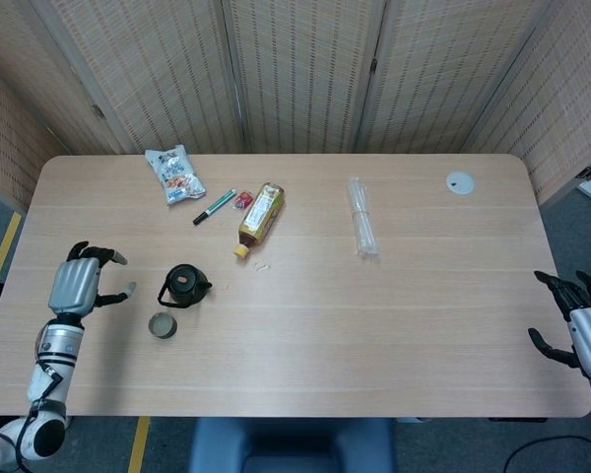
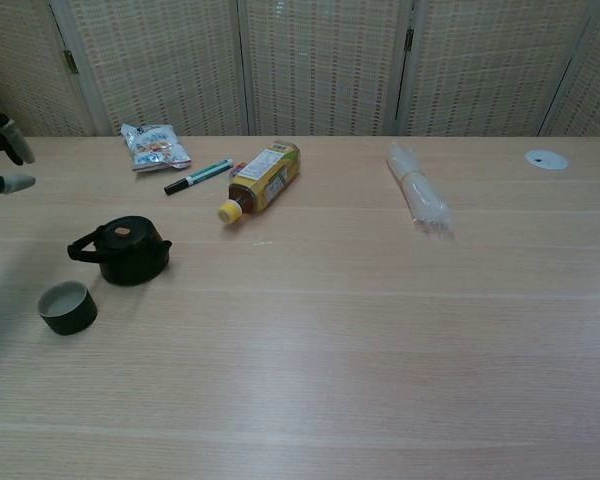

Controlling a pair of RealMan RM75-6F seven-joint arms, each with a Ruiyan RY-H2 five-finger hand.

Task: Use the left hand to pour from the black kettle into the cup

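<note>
Head view has the black kettle (image 1: 183,286) upright left of centre with the cup (image 1: 162,324) just below it, the left hand (image 1: 78,284) spread empty at far left, and the right hand (image 1: 578,330) splayed at the right edge.

- Head view: high up, looks steeply down on whole worktop (image 1: 295,325), fairly far.
- Chest view: low, near front edge, faces across to screens — closer.
- Both share worktop's middle, incl. black kettle (image 1: 184,286).
</note>
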